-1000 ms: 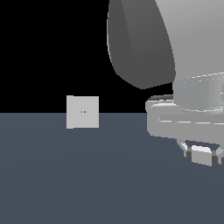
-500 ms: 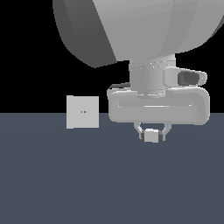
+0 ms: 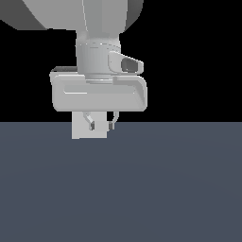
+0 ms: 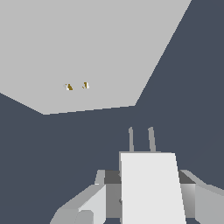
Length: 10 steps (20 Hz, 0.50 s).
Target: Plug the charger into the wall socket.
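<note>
The wall socket (image 4: 96, 48) is a flat light-grey plate with two orange-brown dots (image 4: 77, 86) at its centre. In the wrist view the charger (image 4: 151, 188) is a whitish block with two thin prongs (image 4: 141, 139) pointing toward the plate, still apart from it and off to one side of the dots. My fingers (image 4: 89, 205) press on both sides of the charger. In the exterior view my gripper (image 3: 100, 125) hangs in front of the wall socket (image 3: 76, 131) and covers part of it. There the charger cannot be told from the plate behind it.
A dark blue-grey floor (image 3: 165, 189) spreads under the arm. The background above it is black. The broad grey hand body (image 3: 98, 92) and the arm above it fill the upper middle of the exterior view.
The arm has moved to the exterior view's left with the charger in the gripper. It now stands in front of the socket plate, which was in full sight before.
</note>
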Each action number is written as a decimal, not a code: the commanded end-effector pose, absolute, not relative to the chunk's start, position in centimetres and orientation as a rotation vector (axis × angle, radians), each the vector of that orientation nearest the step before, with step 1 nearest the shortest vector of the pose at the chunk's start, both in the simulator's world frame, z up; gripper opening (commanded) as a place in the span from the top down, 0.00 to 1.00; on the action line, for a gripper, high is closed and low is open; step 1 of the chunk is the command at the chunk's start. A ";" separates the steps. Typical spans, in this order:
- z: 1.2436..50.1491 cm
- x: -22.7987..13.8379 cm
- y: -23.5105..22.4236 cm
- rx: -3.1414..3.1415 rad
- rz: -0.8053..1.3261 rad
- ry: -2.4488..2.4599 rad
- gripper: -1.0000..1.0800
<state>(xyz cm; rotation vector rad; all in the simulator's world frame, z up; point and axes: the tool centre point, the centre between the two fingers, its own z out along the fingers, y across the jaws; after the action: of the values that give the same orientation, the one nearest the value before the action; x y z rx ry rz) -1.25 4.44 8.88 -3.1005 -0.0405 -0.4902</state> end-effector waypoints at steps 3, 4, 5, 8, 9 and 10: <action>9.8 -1.7 7.5 -3.083 -0.485 -0.178 1.00; 10.0 -1.8 7.8 -3.080 -0.484 -0.195 1.00; 10.0 -1.9 8.1 -3.078 -0.484 -0.207 1.00; 10.1 -2.0 8.4 -3.075 -0.483 -0.218 1.00; 10.1 -2.0 8.3 -3.076 -0.482 -0.212 1.00; 10.0 -2.0 8.1 -3.077 -0.482 -0.206 1.00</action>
<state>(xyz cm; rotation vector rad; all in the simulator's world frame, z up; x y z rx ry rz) -1.95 8.30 10.06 -3.0758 -0.2110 -0.4830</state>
